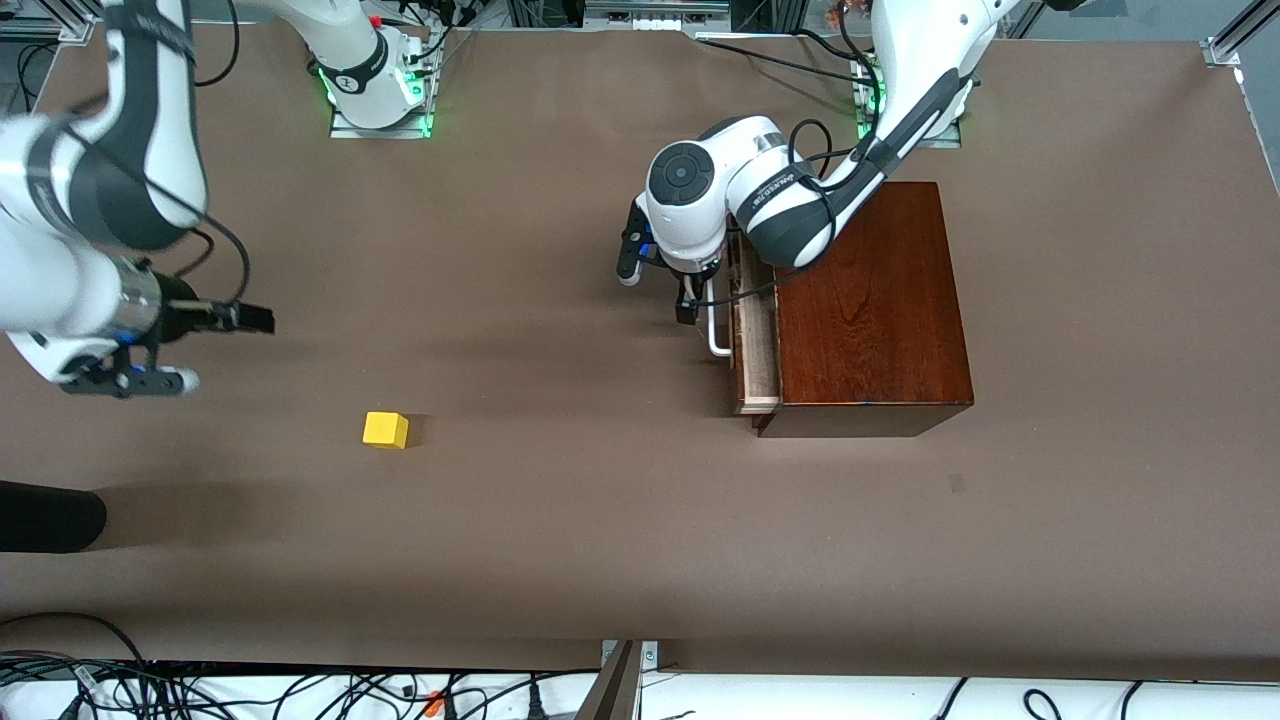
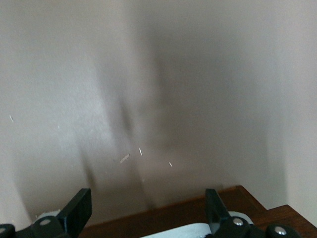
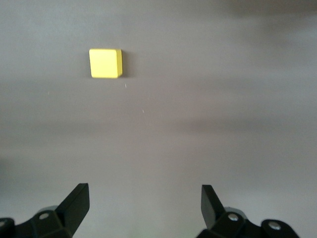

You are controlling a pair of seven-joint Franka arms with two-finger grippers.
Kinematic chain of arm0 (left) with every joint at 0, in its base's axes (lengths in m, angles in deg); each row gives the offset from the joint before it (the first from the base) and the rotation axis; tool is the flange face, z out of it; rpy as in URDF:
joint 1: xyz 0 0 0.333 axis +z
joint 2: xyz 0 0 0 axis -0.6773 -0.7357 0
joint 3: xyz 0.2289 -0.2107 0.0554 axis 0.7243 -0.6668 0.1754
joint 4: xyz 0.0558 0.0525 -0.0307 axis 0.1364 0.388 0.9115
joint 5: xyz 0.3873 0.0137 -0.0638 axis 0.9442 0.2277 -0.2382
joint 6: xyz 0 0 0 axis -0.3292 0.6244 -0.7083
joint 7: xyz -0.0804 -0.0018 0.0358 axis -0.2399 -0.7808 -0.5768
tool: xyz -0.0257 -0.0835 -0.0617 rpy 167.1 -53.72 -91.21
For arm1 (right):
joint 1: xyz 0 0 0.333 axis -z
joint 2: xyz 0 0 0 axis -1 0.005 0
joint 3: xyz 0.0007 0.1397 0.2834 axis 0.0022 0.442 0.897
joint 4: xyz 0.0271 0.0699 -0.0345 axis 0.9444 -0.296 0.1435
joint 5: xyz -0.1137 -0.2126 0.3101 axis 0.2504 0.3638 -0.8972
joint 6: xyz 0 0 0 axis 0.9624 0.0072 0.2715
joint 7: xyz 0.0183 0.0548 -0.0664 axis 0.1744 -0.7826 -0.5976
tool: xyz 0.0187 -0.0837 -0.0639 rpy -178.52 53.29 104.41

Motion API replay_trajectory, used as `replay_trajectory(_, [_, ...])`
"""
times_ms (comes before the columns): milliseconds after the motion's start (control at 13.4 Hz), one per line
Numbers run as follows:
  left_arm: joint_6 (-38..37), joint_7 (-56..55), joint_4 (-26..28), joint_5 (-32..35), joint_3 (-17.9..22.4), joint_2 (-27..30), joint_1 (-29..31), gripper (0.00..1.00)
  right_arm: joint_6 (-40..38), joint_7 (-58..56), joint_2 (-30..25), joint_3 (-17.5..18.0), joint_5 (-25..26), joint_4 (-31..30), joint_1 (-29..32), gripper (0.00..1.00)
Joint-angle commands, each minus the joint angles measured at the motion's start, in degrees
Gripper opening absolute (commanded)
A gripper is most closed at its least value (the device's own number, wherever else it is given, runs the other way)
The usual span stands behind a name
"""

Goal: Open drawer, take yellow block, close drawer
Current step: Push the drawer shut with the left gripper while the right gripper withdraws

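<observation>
The dark mahogany box stands toward the left arm's end of the table. Its drawer is pulled out a little, so a strip of pale-wood tray shows. The white bar handle faces the table's middle. My left gripper is open just beside the handle. In the left wrist view the gripper straddles the handle and the dark drawer front without closing on them. The yellow block lies on the table toward the right arm's end. My right gripper is open and empty above the table, apart from the block.
The table is covered in brown paper. A dark object juts in at the right arm's end of the table, nearer the front camera than the block. Cables lie past the table's front edge.
</observation>
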Motion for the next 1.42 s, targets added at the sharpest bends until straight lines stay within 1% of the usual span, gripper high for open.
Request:
replay_trajectory(0, [-2.5,1.2,0.0,1.6,0.5,2.8,2.7,1.0,-1.2,1.5,-6.5,3.5,5.2,-1.7,1.6,1.0])
replay_trajectory(75, [-2.6,1.3,0.1,1.6,0.5,3.0,3.3,1.0,-1.1,1.5,-8.2,6.3,6.8,-1.8,4.0,1.0])
replay_trajectory(149, [-3.0,1.3,0.1,1.6,0.6,3.0,3.6,1.0,-1.0,1.5,-9.7,10.1,8.5,-1.8,7.1,1.0])
replay_trajectory(224, [-3.4,1.3,0.1,1.6,0.6,3.1,4.0,1.0,-0.9,1.5,-11.0,13.6,9.3,-2.0,10.8,1.0])
replay_trajectory(373, [-3.7,1.4,0.1,1.6,0.6,3.1,5.1,1.0,-0.5,1.4,-13.2,19.6,9.3,-2.9,17.2,1.0])
replay_trajectory(522, [-3.8,1.4,0.2,1.6,0.6,3.1,5.4,1.0,-0.2,1.4,-14.4,24.8,9.4,-3.6,23.0,1.0])
replay_trajectory(745, [-4.6,1.4,0.2,1.6,0.6,3.1,5.5,1.0,-0.3,1.4,-15.8,31.2,9.8,-4.5,29.4,1.0])
replay_trajectory(820, [-4.7,1.4,0.2,1.7,0.7,3.1,5.6,1.0,-0.2,1.4,-16.2,32.1,9.8,-4.7,30.0,1.0])
replay_trajectory(1342, [-4.8,1.4,0.2,2.1,0.8,2.9,6.6,1.0,-0.3,1.5,-16.4,31.9,10.1,-4.7,30.0,1.0])
